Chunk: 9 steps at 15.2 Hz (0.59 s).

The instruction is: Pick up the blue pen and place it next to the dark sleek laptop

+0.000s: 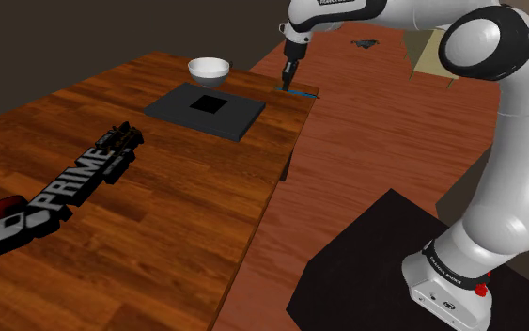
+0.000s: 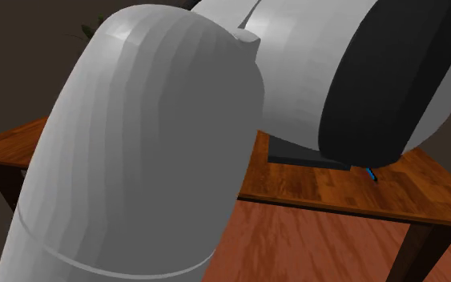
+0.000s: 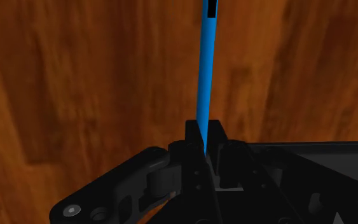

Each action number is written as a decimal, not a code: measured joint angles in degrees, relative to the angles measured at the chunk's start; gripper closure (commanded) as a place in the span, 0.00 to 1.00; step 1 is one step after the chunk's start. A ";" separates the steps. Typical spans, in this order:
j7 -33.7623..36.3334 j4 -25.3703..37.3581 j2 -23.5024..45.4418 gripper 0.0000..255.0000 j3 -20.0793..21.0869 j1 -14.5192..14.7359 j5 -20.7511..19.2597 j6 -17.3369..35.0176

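My gripper [image 3: 204, 130] is shut on the near end of a slim blue pen [image 3: 206, 70], which runs straight away from the fingers over the wood. In the shoulder view the gripper [image 1: 288, 81] points down at the table's far right corner, with the blue pen [image 1: 297, 92] lying at the table edge under it. The dark, flat laptop [image 1: 206, 108] rests on the table just to the shoulder view's left of the gripper. In the second exterior view a short piece of the blue pen [image 2: 371, 174] shows beside the laptop's dark edge [image 2: 299, 155]; the arm hides the rest.
A white bowl [image 1: 209, 69] stands behind the laptop. A jagged black object lettered PRIME [image 1: 55, 193] lies on the wooden table [image 1: 168, 226] toward the shoulder view's left front. The table edge [image 1: 281, 160] drops to a wooden floor, where the black stand [image 1: 375, 263] sits.
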 measured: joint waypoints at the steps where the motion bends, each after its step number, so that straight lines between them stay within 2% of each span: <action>1: -0.93 2.11 1.38 1.00 -0.27 -0.53 -0.04 -0.73; 4: -3.64 9.77 6.63 1.00 -1.12 -2.02 -0.26 -3.38; 9: -4.17 8.94 8.16 1.00 -1.30 -2.30 -0.37 -1.08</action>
